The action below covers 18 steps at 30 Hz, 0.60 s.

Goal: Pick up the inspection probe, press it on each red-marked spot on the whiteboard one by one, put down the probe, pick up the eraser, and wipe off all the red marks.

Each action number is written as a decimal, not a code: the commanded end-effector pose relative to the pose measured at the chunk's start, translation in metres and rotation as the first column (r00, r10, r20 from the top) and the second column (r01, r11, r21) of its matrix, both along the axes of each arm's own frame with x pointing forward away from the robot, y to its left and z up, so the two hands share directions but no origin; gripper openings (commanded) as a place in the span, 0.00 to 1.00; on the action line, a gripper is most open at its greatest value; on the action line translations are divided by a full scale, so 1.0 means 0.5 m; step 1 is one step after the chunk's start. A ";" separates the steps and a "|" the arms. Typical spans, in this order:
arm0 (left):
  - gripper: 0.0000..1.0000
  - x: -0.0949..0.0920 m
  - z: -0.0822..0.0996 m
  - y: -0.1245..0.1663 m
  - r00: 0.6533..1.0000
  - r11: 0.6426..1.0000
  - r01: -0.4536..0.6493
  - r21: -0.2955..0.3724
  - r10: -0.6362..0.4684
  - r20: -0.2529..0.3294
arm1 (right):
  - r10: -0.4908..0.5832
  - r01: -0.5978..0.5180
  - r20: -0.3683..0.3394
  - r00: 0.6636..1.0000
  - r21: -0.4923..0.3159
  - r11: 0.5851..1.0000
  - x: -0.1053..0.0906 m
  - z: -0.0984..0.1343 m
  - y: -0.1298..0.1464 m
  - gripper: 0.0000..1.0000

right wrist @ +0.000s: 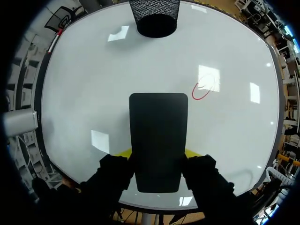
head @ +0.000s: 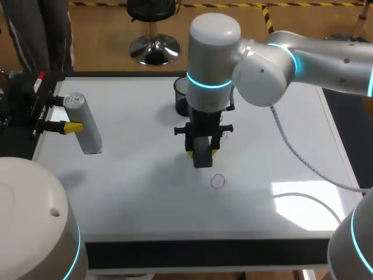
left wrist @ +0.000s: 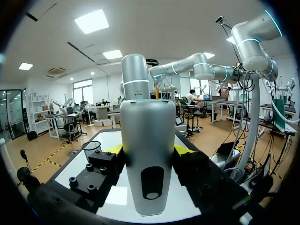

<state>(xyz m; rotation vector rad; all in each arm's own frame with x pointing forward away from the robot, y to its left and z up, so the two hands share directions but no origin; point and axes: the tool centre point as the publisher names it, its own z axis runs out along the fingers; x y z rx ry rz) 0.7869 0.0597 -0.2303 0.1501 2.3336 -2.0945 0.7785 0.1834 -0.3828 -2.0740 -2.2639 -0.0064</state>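
The silver cylindrical inspection probe [head: 85, 125] [left wrist: 147, 154] is held up in the air over the whiteboard's [head: 134, 175] left edge, with my left gripper [head: 70, 114] [left wrist: 149, 150] shut on it from both sides. Over the middle of the board, my right gripper [head: 202, 153] [right wrist: 158, 153] is shut on the black eraser [head: 203, 158] [right wrist: 158, 140], pointing down. The eraser does not touch the board. One red loop mark [head: 218, 181] [right wrist: 202, 90] lies on the board just ahead of the eraser and a little to one side.
A black mesh cup [head: 182, 96] [right wrist: 154, 16] [left wrist: 91, 149] stands at the back of the board, behind my right gripper. A red-capped marker [head: 39, 79] lies at the far left edge. A grey cable [head: 303, 157] trails across the board's right side.
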 end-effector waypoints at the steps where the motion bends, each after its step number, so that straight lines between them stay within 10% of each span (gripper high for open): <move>1: 0.00 -0.001 0.001 -0.001 1.000 1.000 -0.001 -0.002 0.001 0.002 | 0.006 -0.006 0.005 1.000 0.039 0.999 -0.019 0.023 -0.045 0.00; 18: 0.00 -0.001 0.001 -0.001 1.000 1.000 -0.001 -0.002 0.001 0.002 | -0.010 0.008 0.044 0.999 0.040 0.999 -0.092 0.059 -0.169 0.00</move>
